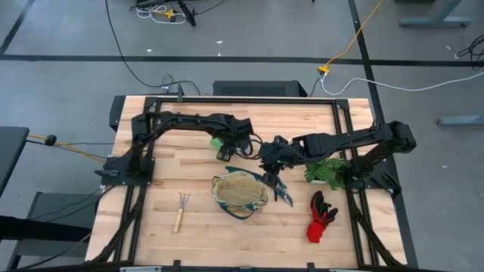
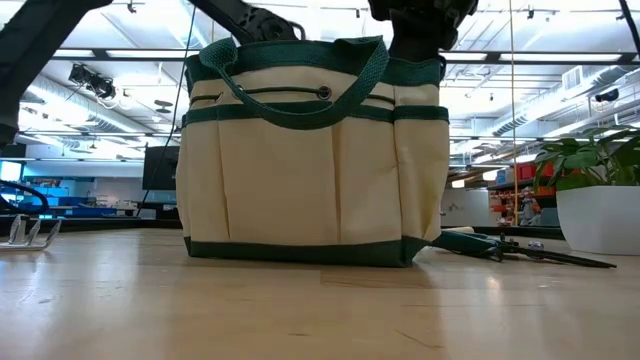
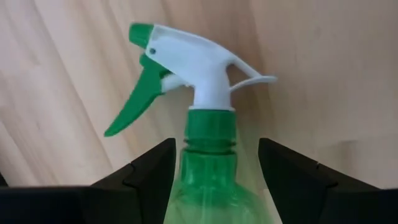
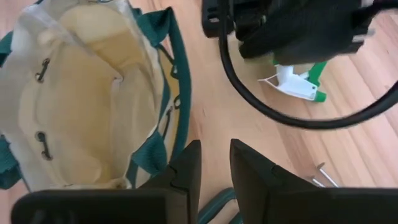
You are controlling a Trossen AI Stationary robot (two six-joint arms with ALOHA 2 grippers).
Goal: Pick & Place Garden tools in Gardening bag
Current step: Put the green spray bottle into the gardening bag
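The beige gardening bag [image 1: 240, 193] with green trim stands open on its base at the table's middle; it fills the low view [image 2: 315, 150]. My left gripper [image 1: 224, 149] is beyond the bag, part open around the green spray bottle [image 3: 208, 174] with its white nozzle [image 3: 205, 62]. My right gripper [image 1: 271, 165] hangs above the bag's far right corner, slightly open and empty [image 4: 216, 149]. Dark pruning shears [image 1: 280, 189] lie flat on the table, right of the bag. A wooden-handled rake [image 1: 181, 211] lies flat left of it. Red-black gloves [image 1: 321, 215] lie at the near right. My left gripper has the bottle's shoulder [image 3: 186, 168], just below the green neck, between its two fingers [image 3: 149, 171], one on each side. The fingers point down at the table, and the nozzle sticks out to one side. The bottle lies on the table.
A leafy plant in a white pot [image 1: 329, 170] stands at the right, close to my right arm. Metal prongs [image 4: 320, 175] show on the table in the right wrist view. Bare wood lies along the near edge [image 1: 242, 242].
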